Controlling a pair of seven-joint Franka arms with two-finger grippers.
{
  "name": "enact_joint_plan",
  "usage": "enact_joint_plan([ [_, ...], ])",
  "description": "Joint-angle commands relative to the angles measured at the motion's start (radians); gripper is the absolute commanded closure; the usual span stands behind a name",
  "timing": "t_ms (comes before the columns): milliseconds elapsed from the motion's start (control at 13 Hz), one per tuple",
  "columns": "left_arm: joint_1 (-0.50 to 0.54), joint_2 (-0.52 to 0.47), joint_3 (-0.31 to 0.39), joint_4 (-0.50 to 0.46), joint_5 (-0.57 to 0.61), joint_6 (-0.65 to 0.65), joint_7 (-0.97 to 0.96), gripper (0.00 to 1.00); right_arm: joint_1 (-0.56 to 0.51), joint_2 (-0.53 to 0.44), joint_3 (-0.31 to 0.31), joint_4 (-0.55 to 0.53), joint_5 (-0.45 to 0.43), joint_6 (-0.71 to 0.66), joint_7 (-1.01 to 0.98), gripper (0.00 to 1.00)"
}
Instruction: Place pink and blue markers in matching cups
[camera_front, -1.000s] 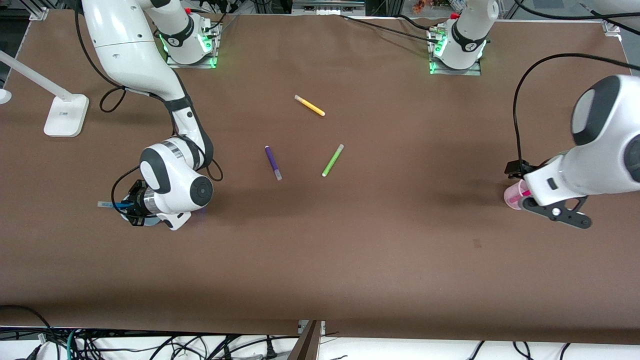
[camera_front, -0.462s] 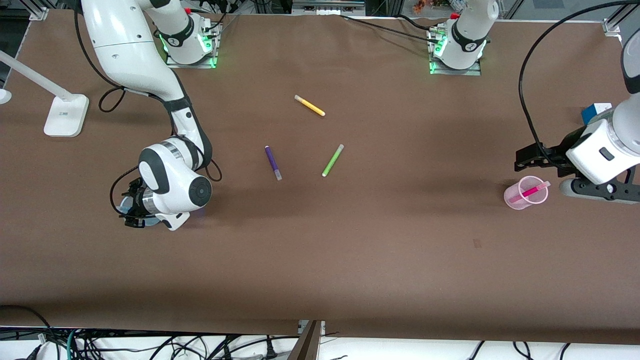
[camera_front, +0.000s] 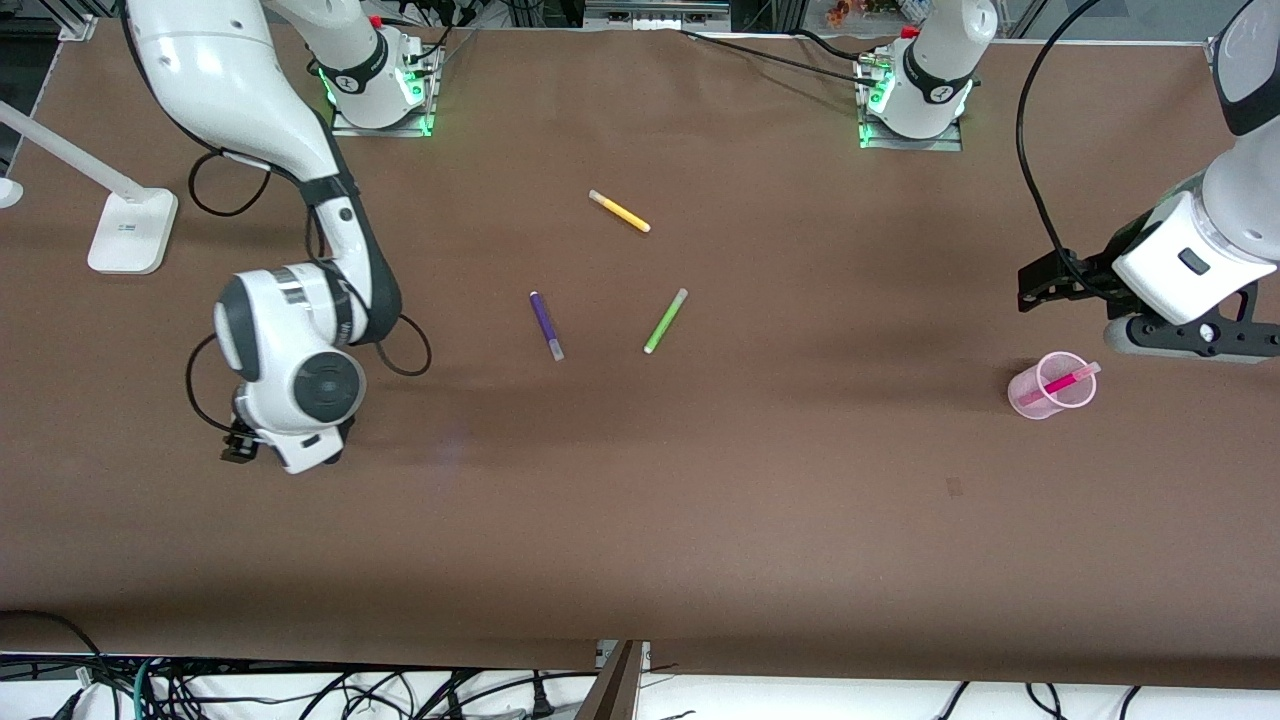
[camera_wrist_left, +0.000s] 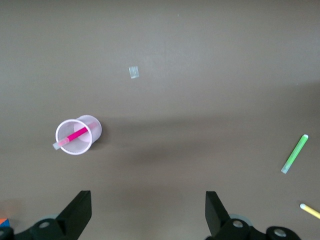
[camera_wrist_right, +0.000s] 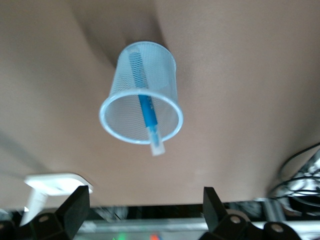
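Observation:
The pale pink cup (camera_front: 1050, 385) stands upright toward the left arm's end of the table, with the pink marker (camera_front: 1062, 381) leaning inside it. Both also show in the left wrist view, the cup (camera_wrist_left: 90, 130) and the marker (camera_wrist_left: 75, 135). My left gripper (camera_wrist_left: 147, 200) is open and empty, up above the table beside the cup. The light blue cup (camera_wrist_right: 150, 65) holds the blue marker (camera_wrist_right: 146, 107). My right gripper (camera_wrist_right: 145, 197) is open and empty above it. In the front view the right arm's wrist (camera_front: 295, 385) hides the blue cup.
A purple pen (camera_front: 546, 325), a green pen (camera_front: 665, 320) and a yellow pen (camera_front: 619, 211) lie mid-table. A white lamp base (camera_front: 130, 230) stands near the right arm's end. A small tape mark (camera_front: 954, 487) lies nearer the front camera than the pink cup.
The right gripper let the blue marker drop into the blue cup and rose. The left gripper left the pink marker in the pink cup and lifted away toward the arms' bases.

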Motion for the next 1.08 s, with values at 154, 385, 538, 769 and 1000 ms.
enact_joint_plan([
  [154, 0.06, -0.197, -0.017, -0.292, -0.042, 0.143, 0.091, 0.0, -0.099, -0.142, 0.02, 0.024, 0.309, -0.031, 0.087, 0.0],
  [385, 0.074, -0.216, -0.017, -0.308, -0.031, 0.149, 0.12, 0.0, -0.188, -0.326, 0.12, -0.111, 0.349, -0.048, 0.373, 0.0],
  [538, 0.087, -0.212, -0.012, -0.285, -0.032, 0.146, 0.137, 0.0, -0.232, -0.429, 0.205, -0.206, 0.349, -0.056, 0.655, 0.0],
  [769, 0.092, -0.208, -0.012, -0.271, -0.037, 0.125, 0.134, 0.0, -0.291, -0.524, 0.299, -0.245, 0.369, -0.106, 0.858, 0.0],
  [1000, 0.094, -0.208, -0.012, -0.271, -0.043, 0.123, 0.135, 0.0, -0.38, -0.612, 0.291, -0.238, 0.455, -0.181, 0.858, 0.0],
])
